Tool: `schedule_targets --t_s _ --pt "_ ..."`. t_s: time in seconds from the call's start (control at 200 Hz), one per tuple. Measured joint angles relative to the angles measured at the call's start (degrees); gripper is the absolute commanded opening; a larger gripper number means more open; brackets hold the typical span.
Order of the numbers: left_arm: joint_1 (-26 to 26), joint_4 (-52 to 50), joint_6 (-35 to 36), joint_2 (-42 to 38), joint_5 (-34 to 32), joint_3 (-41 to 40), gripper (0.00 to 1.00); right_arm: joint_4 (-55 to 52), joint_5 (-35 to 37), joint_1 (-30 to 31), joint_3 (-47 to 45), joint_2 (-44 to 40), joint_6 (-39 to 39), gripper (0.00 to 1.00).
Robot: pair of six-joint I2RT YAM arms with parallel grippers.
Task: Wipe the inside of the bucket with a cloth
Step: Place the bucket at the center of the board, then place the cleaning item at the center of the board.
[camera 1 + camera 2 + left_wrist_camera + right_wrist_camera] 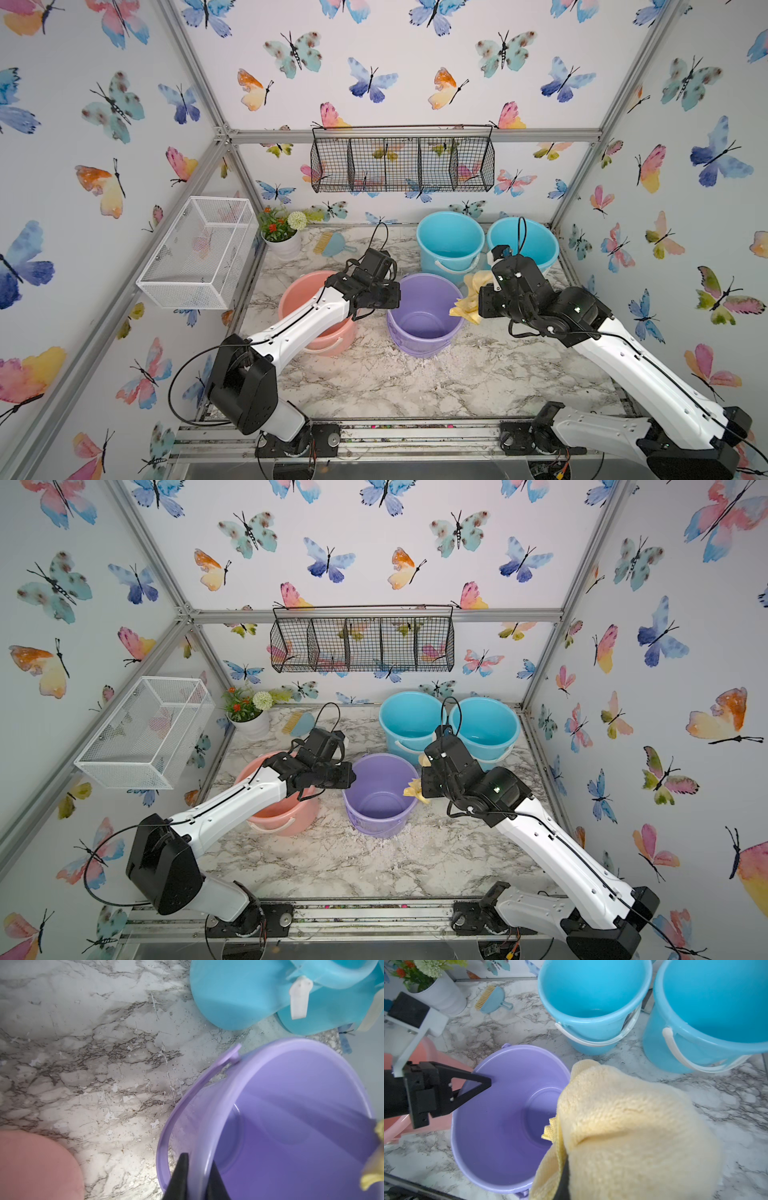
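**Tabletop (415, 382)**: marble pattern, scuffed and flecked in front of the buckets.

**Bucket (419, 320)**: purple, upright, mid-tabletop, nothing inside. It stands between the two arms.

**Cloth (633, 1126)**: pale yellow and fluffy, bunched up. It hangs from the right tool at the bucket's rim on the right arm's side. One corner dangles over the mouth and the bulk sits above and outside the rim. I cannot tell whether it touches the wall.

**Right tool (568, 1176)**: clamped tight on the cloth, which drapes over it and hides all but one dark finger.

**Left tool (198, 1159)**: at the bucket's opposite rim, with one finger outside the wall and one inside. The gap is narrow. I cannot tell whether it pinches the wall or merely straddles it.

**Pink bucket (291, 299)**: under the left arm, near the purple one but apart from it.

**Blue buckets (451, 237) (540, 241)**: two, side by side at the back.

**Plant pot (286, 245)**: white, with flowers, in the back corner.

**Dustpan (336, 245)**: small and blue, with a brush, lying beside the pot.

**Wire baskets**: black (403, 166) on the rear wall, white (199, 253) on the side wall.
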Motion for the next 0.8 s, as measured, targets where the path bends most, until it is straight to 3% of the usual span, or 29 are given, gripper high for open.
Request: schedule_targets --t_s 0.08,0.235,0.365,0.576,0.801 --pt "0.46 -0.37 0.24 0.0 -0.02 0.0 0.4 -1.14 2.78 -0.31 0.26 -0.46 0.11 0.04" --pt "1.4 -1.36 0.66 0.0 -0.02 0.72 0.51 -1.86 7.26 -1.79 0.85 -1.68 -0.46 0.04" --pt "1.64 -2.95 0.87 -0.02 -0.07 4.17 0.53 0.28 6.75 -5.95 -3.02 -2.73 -1.68 0.04" --pt "1.7 -3.85 1.29 -1.7 -0.57 10.16 0.56 9.55 -4.66 -16.2 -17.97 -2.16 -4.04 0.04" --pt "1.7 -3.04 1.38 -8.61 -0.76 9.16 0.59 24.85 -20.28 -25.33 -34.82 2.78 -4.81 0.09"
